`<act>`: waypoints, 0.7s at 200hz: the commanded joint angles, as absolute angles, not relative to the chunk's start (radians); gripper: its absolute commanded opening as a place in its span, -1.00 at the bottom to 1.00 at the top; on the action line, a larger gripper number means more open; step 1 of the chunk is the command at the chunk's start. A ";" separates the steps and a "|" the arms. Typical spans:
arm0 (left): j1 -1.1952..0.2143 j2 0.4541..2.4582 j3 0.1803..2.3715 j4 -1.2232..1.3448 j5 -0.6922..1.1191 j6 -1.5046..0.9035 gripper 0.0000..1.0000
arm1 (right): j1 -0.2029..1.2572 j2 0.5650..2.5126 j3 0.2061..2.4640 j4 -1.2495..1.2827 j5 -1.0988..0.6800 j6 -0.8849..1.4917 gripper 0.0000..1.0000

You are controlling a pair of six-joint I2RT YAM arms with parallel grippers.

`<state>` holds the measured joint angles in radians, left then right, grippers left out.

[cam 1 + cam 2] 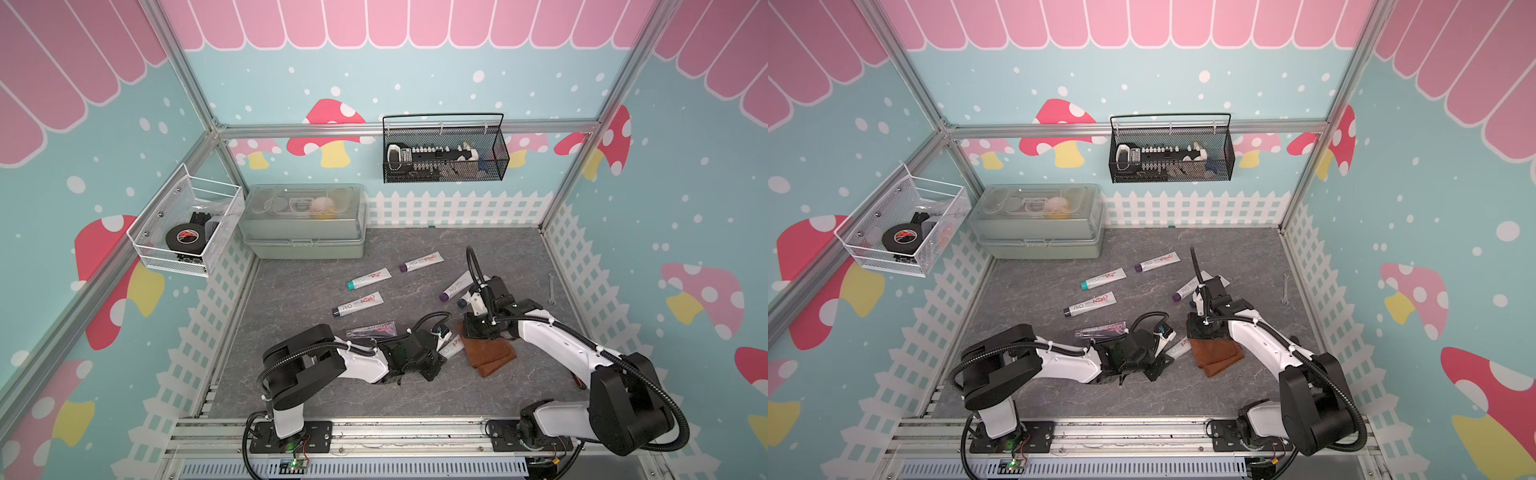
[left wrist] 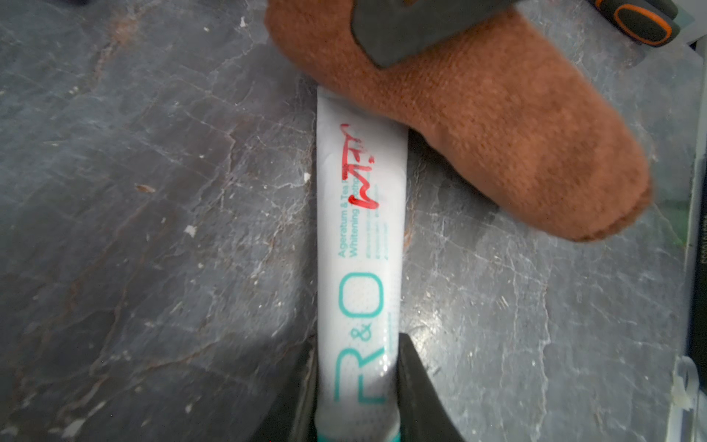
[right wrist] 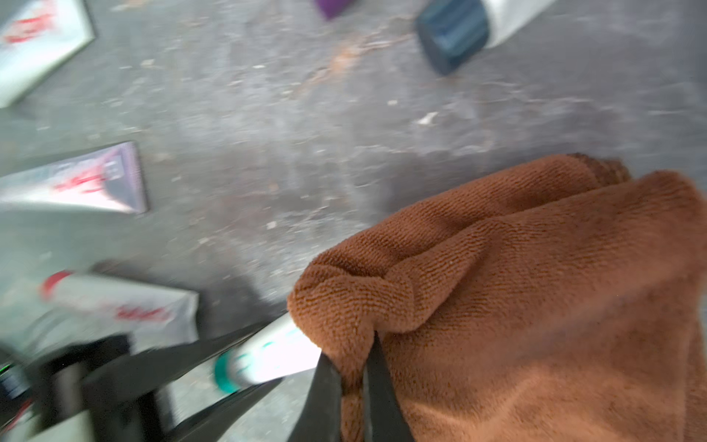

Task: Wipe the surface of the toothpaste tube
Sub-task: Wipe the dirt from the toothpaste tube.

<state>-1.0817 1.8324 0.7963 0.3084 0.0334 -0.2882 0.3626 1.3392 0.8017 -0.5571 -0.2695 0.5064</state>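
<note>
We see the tube (image 2: pixel 359 248) running up the middle of the left wrist frame from bottom centre. It is white, with teal "R&O" lettering, a teal cap and a red scribble, and its flat end is tucked under the cloth (image 2: pixel 478 114). The cloth is brown terry, bunched, filling the upper right there; in both top views the two touch at lower centre, cloth to the right.

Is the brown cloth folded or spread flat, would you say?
Folded: the brown terry cloth shows stacked layers in both top views, bunched in the right end effector.
</note>
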 commanded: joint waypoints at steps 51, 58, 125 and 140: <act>-1.084 1.857 0.804 0.268 0.005 -0.295 -0.51 | 0.417 1.503 0.786 -0.604 -0.202 0.480 -0.89; -1.084 1.853 0.801 0.266 0.002 -0.295 -0.49 | 0.419 1.513 0.788 -0.614 -0.154 0.480 -0.89; -1.084 1.812 0.685 0.332 -0.010 -0.341 -0.40 | 0.418 1.540 0.808 -0.656 0.058 0.497 -0.89; -1.084 1.825 0.668 0.362 -0.010 -0.348 -0.40 | 0.418 1.548 0.811 -0.657 0.080 0.498 -0.89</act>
<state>-1.0824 1.8175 0.7269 0.4000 0.0181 -0.3050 0.4263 1.5017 0.8310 -0.5518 -0.0830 0.5022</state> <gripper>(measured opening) 0.304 0.060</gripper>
